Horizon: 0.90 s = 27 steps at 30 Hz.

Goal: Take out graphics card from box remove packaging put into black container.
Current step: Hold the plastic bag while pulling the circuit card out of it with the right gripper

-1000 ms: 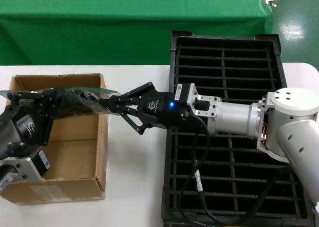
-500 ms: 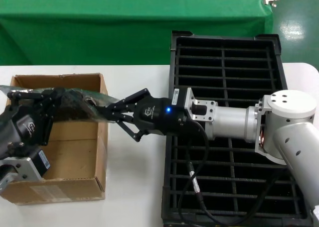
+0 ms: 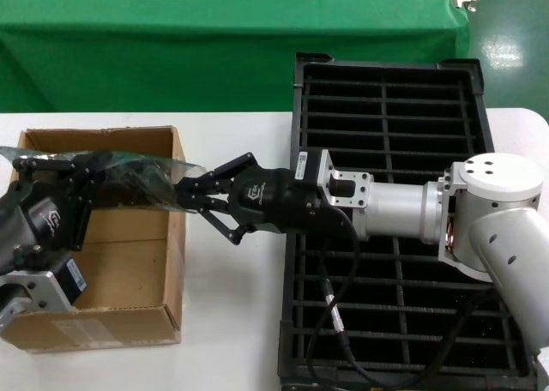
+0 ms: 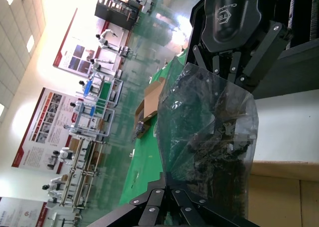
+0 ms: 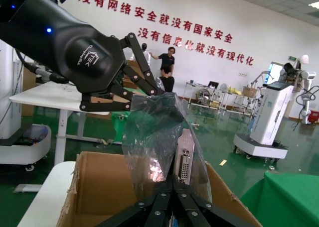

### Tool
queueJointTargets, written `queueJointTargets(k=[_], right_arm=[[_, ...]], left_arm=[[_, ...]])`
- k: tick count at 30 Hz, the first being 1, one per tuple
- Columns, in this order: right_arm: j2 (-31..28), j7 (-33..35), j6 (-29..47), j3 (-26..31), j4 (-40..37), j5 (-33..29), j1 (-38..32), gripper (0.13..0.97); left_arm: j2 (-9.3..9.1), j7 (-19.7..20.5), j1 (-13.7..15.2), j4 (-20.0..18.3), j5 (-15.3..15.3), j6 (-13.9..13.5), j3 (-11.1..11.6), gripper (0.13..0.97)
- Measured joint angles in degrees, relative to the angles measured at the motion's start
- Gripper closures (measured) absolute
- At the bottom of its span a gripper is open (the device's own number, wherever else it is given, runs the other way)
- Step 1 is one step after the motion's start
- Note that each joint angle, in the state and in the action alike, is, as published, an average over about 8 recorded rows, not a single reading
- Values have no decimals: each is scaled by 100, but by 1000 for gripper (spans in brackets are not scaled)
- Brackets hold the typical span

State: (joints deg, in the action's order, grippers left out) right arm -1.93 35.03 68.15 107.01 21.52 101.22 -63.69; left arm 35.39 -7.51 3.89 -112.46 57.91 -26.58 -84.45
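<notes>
The graphics card hangs inside the crinkly translucent packaging above the brown box. My left gripper is shut on the bag's left end, over the box. My right gripper is shut on the bag's right end, just past the box's right wall. In the right wrist view the card's silver bracket with its white port sits right above my right gripper. The left wrist view shows my left gripper pinching the bag. The black container lies to the right.
My right arm stretches across the black tray's middle, with its cable looping over the slots. A green-draped table runs along the back. White tabletop shows between box and tray.
My right gripper has moved left towards the box and slightly lower, so the bag bunches and sags between the two grippers. My left gripper has barely moved.
</notes>
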Motion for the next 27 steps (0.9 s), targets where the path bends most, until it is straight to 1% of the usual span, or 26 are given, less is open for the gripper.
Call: queueJointTargets(k=[6, 10, 18, 27], right_arm=[[12, 25, 100, -8, -129, -31, -56, 922], [36, 46, 153, -21, -216, -44, -93, 922], [142, 185, 147, -43, -595, 96, -287, 817], [187, 260, 99, 212, -847, 495, -423, 835]], left_arm=[[0, 0, 0, 0, 0, 0, 0, 958], [0, 0, 0, 0, 0, 0, 0, 958], [0, 0, 0, 0, 0, 0, 0, 958], [0, 0, 0, 0, 0, 0, 0, 958]])
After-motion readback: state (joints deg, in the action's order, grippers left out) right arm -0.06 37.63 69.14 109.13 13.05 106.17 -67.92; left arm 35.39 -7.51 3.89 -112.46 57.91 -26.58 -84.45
